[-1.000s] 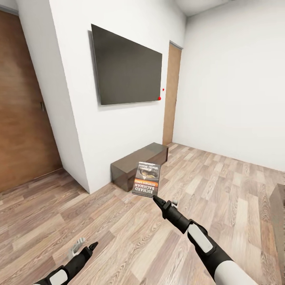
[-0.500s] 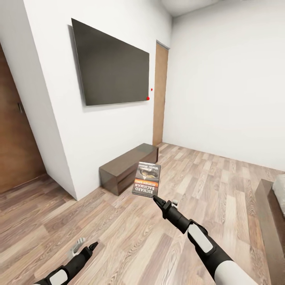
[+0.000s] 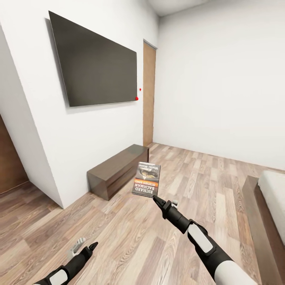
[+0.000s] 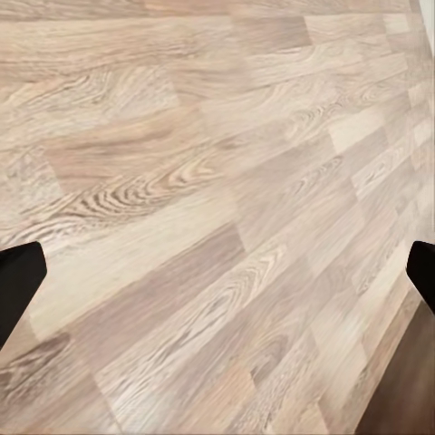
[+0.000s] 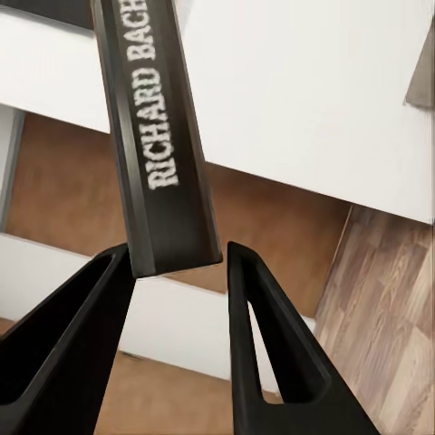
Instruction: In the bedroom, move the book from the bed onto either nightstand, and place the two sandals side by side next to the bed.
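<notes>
The right gripper (image 3: 155, 196) pinches the bottom edge of the book (image 3: 146, 180), holding it upright in the air above the wood-plank floor (image 3: 130, 233) with its cover and the lettering "RICHARD BACHMAN" facing the head camera. In the right wrist view the 2 black fingers (image 5: 263, 353) close on the book (image 5: 159, 145) at its spine end. The left gripper (image 3: 92, 247) hangs well above the floor, its fingers spread wide apart at the edges of the left wrist view over bare planks (image 4: 217, 217). Beyond the book a low dark bench (image 3: 116, 169) stands against the white wall under a wall-mounted TV (image 3: 95, 65). The bed (image 3: 261, 209), with its light mattress, lies at the right.
</notes>
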